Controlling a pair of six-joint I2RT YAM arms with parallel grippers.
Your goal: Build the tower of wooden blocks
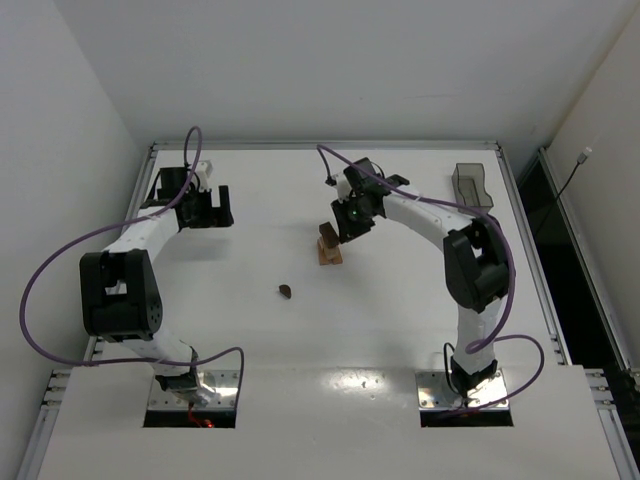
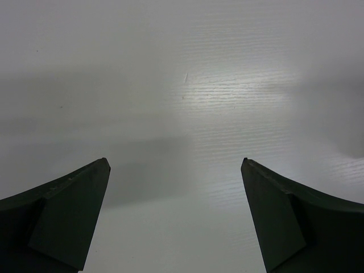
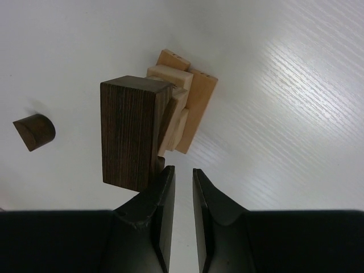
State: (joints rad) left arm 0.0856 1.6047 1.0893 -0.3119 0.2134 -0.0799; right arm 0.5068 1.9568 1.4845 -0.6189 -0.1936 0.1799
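Note:
The tower (image 1: pixel 329 246) stands mid-table: several light tan wood blocks (image 3: pixel 194 108) stacked, with a dark brown cuboid (image 3: pixel 131 133) on top. My right gripper (image 1: pixel 347 224) hangs just above and beside it. In the right wrist view its jaws (image 3: pixel 183 170) stand a narrow slit apart with only bare table between them, and the left fingertip is right next to the dark cuboid's edge. A small dark brown half-round piece (image 1: pixel 286 291) (image 3: pixel 34 131) lies alone on the table, nearer than the tower and to its left. My left gripper (image 1: pixel 213 208) (image 2: pixel 176 162) is wide open over bare table at the far left.
A grey translucent plastic tray (image 1: pixel 470 185) sits at the far right corner of the white table (image 1: pixel 400 330). Raised metal rails run along the table's edges.

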